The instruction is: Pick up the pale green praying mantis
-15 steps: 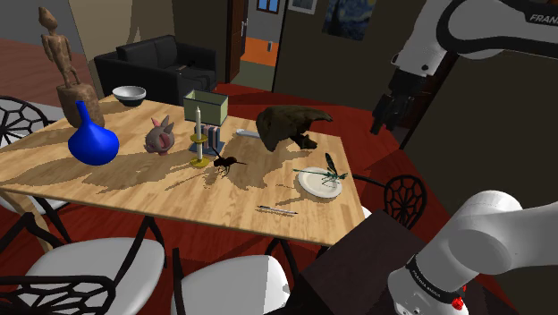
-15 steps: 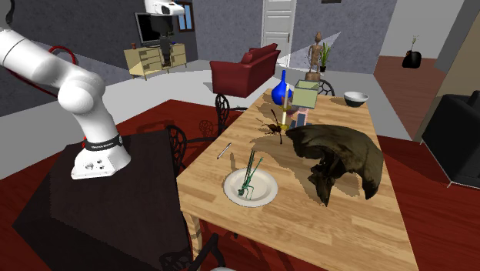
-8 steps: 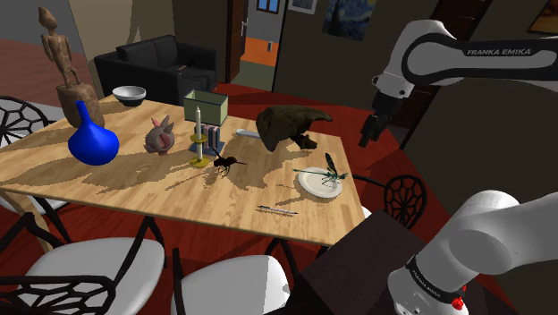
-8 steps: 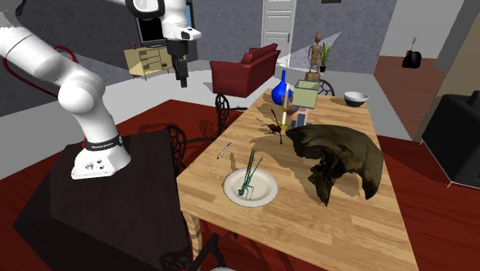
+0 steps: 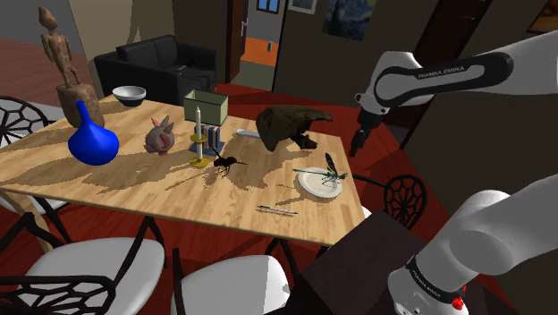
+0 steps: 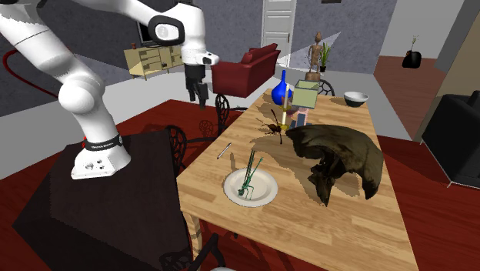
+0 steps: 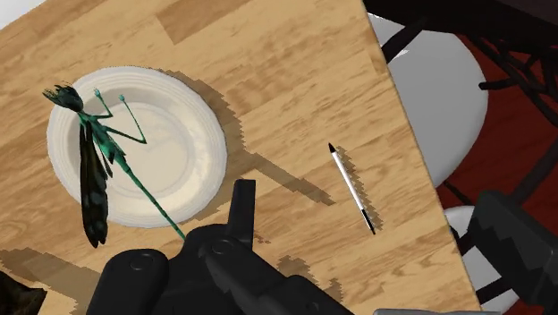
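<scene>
Gripper [image 5: 357,148] in air near table [image 5: 134,183] edge. Green mantis [image 7: 92,179] lies on white plate [image 7: 192,148], pen [image 7: 350,188] nearby. Jaws apparently apart, empty.

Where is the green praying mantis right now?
The mantis lies on the white plate at the right end of the wooden table in the shoulder view, near the dark bear figure and a pen.

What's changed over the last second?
The tool dropped and came toward the table, nearer the mantis on its plate. Nothing was taken hold of. Mantis, plate, pen and the other table things stayed put.
</scene>
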You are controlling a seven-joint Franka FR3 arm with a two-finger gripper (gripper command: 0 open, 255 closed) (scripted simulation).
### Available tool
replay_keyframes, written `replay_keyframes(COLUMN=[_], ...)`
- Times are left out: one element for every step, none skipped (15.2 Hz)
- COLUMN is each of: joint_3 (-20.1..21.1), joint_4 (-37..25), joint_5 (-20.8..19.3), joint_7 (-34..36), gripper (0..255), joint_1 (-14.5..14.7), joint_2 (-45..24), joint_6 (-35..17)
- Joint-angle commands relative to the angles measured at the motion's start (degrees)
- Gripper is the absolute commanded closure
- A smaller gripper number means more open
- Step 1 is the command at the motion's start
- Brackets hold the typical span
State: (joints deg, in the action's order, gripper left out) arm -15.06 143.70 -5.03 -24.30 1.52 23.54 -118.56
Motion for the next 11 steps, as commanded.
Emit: replay_keyframes(joint_3=[-1.1,-1.7,-2.3,-2.9,-3.4,-3.8,-4.2,-4.5,-4.7,-4.8,-4.8], joint_4=[-0.9,-1.4,-2.0,-2.7,-3.4,-4.3,-5.2,-6.2,-7.3,-8.4,-9.7], joint_5=[0.0,0.1,0.3,0.5,0.9,1.4,2.0,2.7,3.5,4.3,5.2], joint_7=[-3.0,-4.6,-6.3,-8.0,-9.7,-11.5,-13.3,-15.1,-17.0,-18.9,-20.7], gripper=[0,0,0,0,0,0,0,0,0,0,0], joint_1=[0.6,0.8,1.0,1.2,1.4,1.5,1.6,1.7,1.7,1.7,1.5], joint_2=[-4.4,-6.6,-8.9,-11.2,-13.5,-15.9,-18.3,-20.7,-23.1,-25.6,-28.0], joint_6=[-3.6,-5.3,-7.0,-8.7,-10.3,-11.8,-13.3,-14.7,-16.0,-17.3,-18.4])
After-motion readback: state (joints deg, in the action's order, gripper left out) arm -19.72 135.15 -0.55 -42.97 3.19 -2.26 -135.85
